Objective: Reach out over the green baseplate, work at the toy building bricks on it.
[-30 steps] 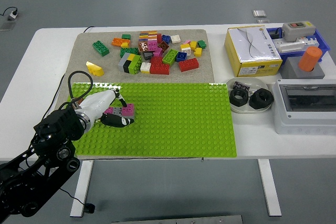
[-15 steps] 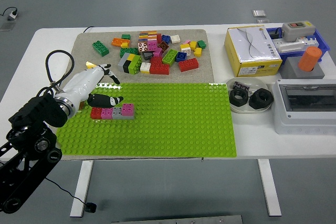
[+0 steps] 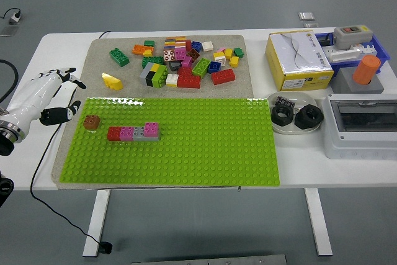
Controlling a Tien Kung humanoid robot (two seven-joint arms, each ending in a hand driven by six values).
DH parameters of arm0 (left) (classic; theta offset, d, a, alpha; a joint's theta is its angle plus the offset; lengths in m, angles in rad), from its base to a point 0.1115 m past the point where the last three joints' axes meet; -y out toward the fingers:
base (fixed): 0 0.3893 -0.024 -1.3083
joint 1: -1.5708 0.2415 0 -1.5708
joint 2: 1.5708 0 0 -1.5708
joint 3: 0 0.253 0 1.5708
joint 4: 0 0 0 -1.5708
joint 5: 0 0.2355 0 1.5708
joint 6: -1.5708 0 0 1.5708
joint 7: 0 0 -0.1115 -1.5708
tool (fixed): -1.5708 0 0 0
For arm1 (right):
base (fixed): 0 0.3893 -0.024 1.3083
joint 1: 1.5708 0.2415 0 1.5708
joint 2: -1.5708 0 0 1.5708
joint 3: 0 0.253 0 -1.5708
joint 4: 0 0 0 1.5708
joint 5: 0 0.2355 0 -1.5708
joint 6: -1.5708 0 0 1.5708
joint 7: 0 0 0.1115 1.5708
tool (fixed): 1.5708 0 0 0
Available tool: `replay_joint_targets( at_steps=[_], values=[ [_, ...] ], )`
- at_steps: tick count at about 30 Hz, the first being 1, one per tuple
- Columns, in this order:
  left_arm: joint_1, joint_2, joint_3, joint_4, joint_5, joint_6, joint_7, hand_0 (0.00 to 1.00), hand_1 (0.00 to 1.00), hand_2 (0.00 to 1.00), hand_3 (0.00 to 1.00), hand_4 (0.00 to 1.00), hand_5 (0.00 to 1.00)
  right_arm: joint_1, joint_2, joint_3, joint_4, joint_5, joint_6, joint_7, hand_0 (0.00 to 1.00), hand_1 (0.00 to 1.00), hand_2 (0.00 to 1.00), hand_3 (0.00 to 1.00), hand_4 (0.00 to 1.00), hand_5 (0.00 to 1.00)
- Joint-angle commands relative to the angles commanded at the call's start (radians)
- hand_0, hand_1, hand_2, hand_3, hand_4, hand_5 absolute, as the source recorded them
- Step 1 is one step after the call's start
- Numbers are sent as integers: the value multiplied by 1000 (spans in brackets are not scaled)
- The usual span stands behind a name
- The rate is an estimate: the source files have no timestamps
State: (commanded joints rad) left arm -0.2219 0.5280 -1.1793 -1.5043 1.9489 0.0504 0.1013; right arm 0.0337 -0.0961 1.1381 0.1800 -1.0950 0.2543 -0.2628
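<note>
Left hand (image 3: 43,98) has pulled back from the baseplate to the far left edge of the frame since the earlier frames; a small brown brick (image 3: 92,122) now shows on the plate's upper left, where the hand had covered it. Hand is white-shelled with black fingertips, fingers spread and relaxed, holding nothing, palm angled toward the plate. Right arm not visible.

Green baseplate (image 3: 186,153): flat, studded, lime plastic, lower centre of frame, lying partly over a beige mat (image 3: 99,60). On it, a short brick row (image 3: 133,132): red, pink, grey, with a pink brick on top at its right end. Brown brick sits just left of the row, apart from it. Loose brick pile (image 3: 180,60), mixed colours, upper centre on the mat. White table (image 3: 37,147); grey floor.
</note>
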Motion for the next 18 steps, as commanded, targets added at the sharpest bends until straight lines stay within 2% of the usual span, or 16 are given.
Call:
replay_joint_targets(
  at_steps=[1,2,5,10,13,14,18],
  values=[
    [16,-23,-17,5,8,12,-13,954,899,909,661,575,2,4,4,9,0,-16,-1,-5,659,667,752,863,551,998],
    [31,-46,-37,8,18,23,-24,952,875,864,656,579,2,7,7,18,0,-30,-2,-9,659,670,754,856,534,998],
    [68,-116,-93,12,41,53,-46,952,875,864,656,579,2,10,16,41,0,-61,-2,-19,659,670,754,856,534,998],
    [97,-216,-126,16,49,80,-63,951,873,855,640,577,2,8,22,61,0,-81,-3,-25,658,670,757,858,536,998],
    [108,-240,-129,17,46,84,-64,951,873,855,640,577,2,4,23,70,0,-86,-5,-25,658,670,757,858,536,998],
    [114,-245,-130,17,45,85,-65,950,873,852,633,568,2,1,24,73,0,-88,-5,-26,666,671,756,862,561,998],
    [129,-255,-130,17,41,87,-64,950,873,852,633,568,2,-8,24,89,0,-96,2,-39,666,671,756,862,561,998]
  ],
)
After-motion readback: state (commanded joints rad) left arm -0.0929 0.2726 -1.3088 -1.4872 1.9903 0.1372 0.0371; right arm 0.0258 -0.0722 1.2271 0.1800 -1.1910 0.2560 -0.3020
